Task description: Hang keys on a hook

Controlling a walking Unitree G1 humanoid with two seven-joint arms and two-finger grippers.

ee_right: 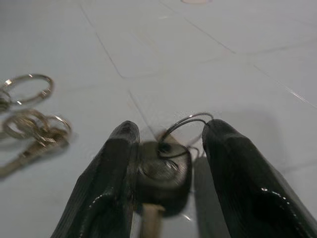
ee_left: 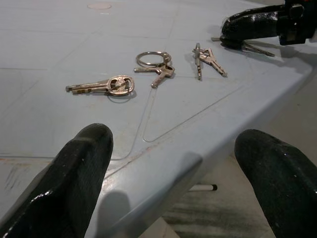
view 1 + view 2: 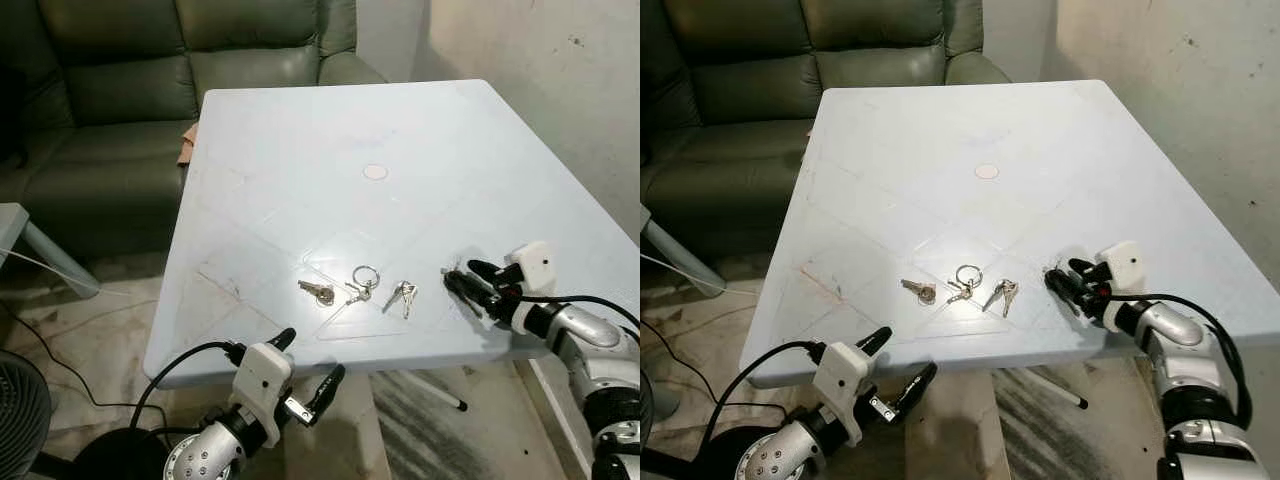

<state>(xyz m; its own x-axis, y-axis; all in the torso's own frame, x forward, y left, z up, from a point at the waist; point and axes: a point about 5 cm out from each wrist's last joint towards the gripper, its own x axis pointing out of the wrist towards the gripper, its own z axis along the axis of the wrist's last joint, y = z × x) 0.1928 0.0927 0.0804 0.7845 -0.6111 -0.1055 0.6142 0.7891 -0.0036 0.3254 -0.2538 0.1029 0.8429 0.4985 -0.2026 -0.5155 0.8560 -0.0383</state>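
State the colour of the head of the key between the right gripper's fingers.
Black; the key between the right gripper fingers shows best in the right wrist view.

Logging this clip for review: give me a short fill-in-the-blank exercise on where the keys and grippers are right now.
1. The right gripper has its fingers around a ____-headed key on the table.
2. Besides that key, ____ sets of keys lie near the table's front edge.
3. The middle key set carries a large empty ____.
4. The left gripper hangs open ____ the table's front edge.

Missing words: black; three; ring; near
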